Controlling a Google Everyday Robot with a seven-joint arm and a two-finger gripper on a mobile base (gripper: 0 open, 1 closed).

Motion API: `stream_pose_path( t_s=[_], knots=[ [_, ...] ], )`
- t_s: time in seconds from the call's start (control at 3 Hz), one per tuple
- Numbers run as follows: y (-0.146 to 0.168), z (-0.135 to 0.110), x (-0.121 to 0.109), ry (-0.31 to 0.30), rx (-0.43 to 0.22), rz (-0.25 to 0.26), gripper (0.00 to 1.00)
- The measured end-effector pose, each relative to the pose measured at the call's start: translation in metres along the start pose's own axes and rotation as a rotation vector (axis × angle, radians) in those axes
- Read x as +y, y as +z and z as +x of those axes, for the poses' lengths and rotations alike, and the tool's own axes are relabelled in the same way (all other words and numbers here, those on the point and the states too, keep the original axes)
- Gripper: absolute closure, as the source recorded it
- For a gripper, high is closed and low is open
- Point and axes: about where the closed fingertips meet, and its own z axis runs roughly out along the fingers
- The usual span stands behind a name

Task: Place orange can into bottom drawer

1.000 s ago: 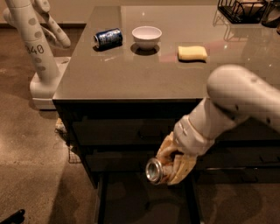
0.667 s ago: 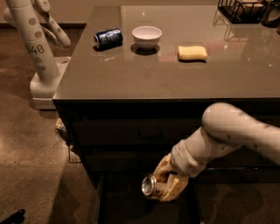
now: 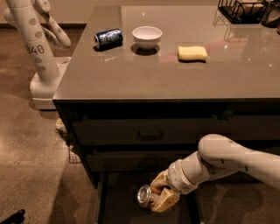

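Observation:
My gripper [image 3: 158, 195] is down inside the open bottom drawer [image 3: 116, 205], near its middle. It is shut on the orange can [image 3: 145, 195], which lies tilted on its side with its shiny silver top facing the camera. The pale fingers [image 3: 165, 202] wrap the can's body, so most of its patterned side is hidden. The can is low over the drawer's flat dark interior; I cannot tell if it touches the floor. My white arm [image 3: 227, 158] reaches in from the right.
On the counter [image 3: 144, 78] lie a dark blue can [image 3: 108, 38] on its side, a white bowl [image 3: 147, 36] and a yellow sponge [image 3: 192, 53]. A wire basket [image 3: 245, 9] stands at the back right. Two upper drawers [image 3: 151, 133] are closed. Another white robot [image 3: 37, 48] stands at left.
My arm has lowered and moved left, carrying the orange can from in front of the drawer fronts down into the open bottom drawer.

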Motion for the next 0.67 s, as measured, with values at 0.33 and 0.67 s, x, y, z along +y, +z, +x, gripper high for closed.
stream_pose_path(
  t_s=[0.33,0.67],
  knots=[
    [-0.001,-0.001,0.001,-0.003,0.001,-0.004,1.0],
    [0.009,0.009,-0.001,0.027,-0.008,-0.004,1.0]
  ],
)
